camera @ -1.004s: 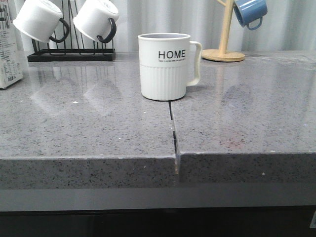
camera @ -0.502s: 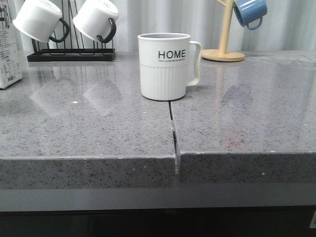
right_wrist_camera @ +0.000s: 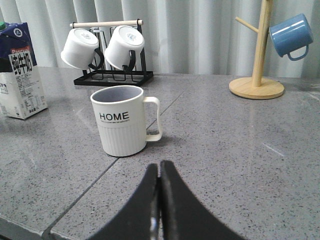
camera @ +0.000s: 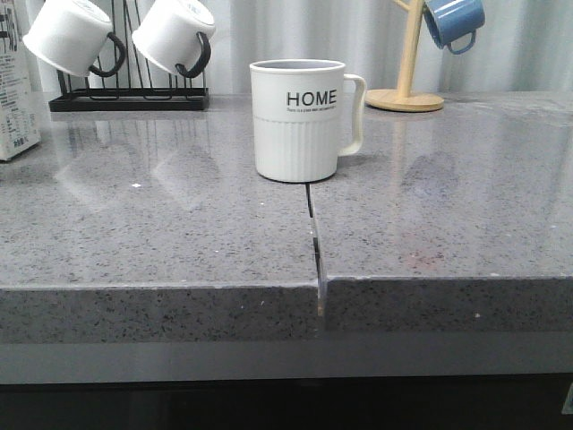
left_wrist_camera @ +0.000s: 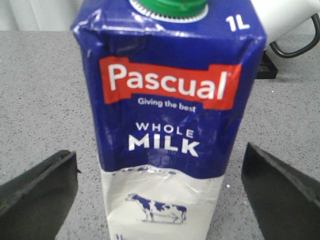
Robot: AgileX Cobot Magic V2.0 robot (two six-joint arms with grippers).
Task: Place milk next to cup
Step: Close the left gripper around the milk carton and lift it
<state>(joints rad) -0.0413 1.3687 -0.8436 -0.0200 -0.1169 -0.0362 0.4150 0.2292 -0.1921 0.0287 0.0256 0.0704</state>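
Milk point(left_wrist_camera: 170, 125) stands upright at the countertop's point(camera: 179, 233) far left edge, well apart from the cup point(camera: 298, 121) at mid-counter, so nothing is placed yet. The left gripper point(left_wrist_camera: 160, 190) is spread wide either side of the carton, not touching; the right gripper point(right_wrist_camera: 159, 205) is pressed together. The front view matches the earlier frames.

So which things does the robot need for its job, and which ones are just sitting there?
Needed for the job:
- the milk, standing between the open left gripper fingers, not yet gripped
- the cup with HOME on it

Just sitting there:
- two white mugs on the black rack
- the blue mug on the wooden stand
- the right gripper, shut and holding nothing
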